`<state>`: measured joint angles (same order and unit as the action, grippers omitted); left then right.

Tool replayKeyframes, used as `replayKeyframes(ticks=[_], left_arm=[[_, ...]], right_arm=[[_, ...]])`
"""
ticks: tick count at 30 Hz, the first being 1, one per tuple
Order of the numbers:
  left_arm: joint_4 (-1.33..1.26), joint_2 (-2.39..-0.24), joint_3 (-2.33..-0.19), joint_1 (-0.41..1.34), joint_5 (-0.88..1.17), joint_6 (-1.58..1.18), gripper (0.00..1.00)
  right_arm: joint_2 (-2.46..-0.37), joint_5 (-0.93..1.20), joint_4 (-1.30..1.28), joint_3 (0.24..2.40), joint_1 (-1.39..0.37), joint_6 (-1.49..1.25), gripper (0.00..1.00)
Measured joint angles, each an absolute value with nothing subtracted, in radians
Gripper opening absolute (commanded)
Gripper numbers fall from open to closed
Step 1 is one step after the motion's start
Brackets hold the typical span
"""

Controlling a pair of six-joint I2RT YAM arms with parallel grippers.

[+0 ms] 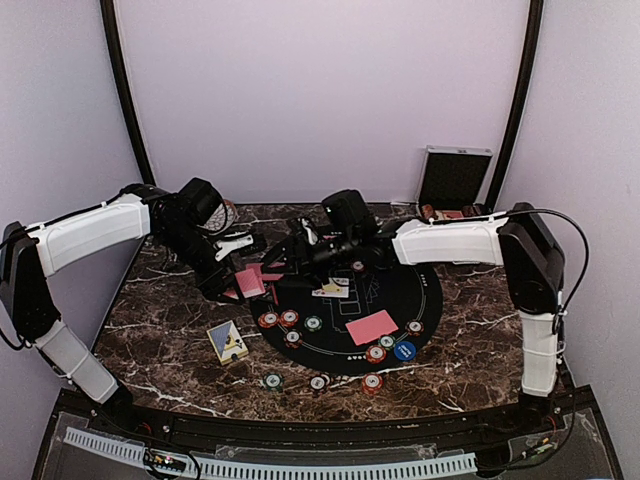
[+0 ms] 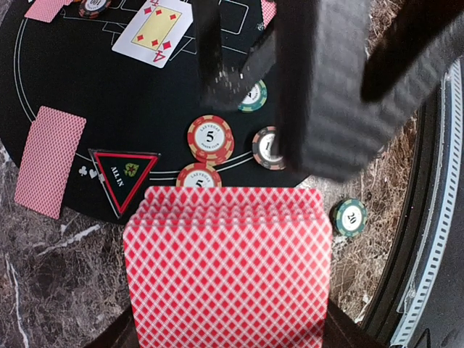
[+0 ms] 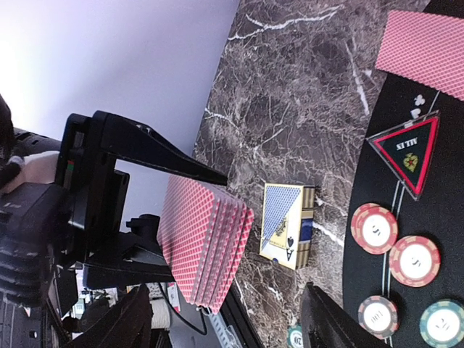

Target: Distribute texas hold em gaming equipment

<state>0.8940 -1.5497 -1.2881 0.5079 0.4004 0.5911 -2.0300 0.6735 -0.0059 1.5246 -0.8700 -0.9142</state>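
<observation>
My left gripper [image 2: 228,328] is shut on a fanned deck of red-backed playing cards [image 2: 228,268], held above the marble left of the black round mat [image 1: 420,285]. My right gripper [image 3: 228,330] stands open just to the right of that deck [image 3: 206,250], with nothing between its fingers [image 2: 319,87]. On the mat lie a face-up four of diamonds [image 2: 154,30], red-backed cards [image 2: 49,161] [image 1: 371,327] and an ALL IN triangle [image 2: 122,174]. Several poker chips sit along the mat's near rim, among them a red chip [image 2: 210,138] and a green chip [image 2: 350,217].
A blue and gold card box [image 1: 227,342] lies on the marble table [image 1: 160,320] near the left front. More chips [image 1: 272,380] rest off the mat by the front edge. An open silver case [image 1: 455,178] stands at the back right.
</observation>
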Motion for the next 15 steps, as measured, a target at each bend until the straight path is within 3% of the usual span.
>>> replayKeyframes(ticks=[15], left_arm=[[0.894, -1.55, -1.291, 0.508, 0.412, 0.591, 0.0]], right_arm=[[-2.146, 0.743, 0.091, 1.617, -0.916, -1.017, 0.73]])
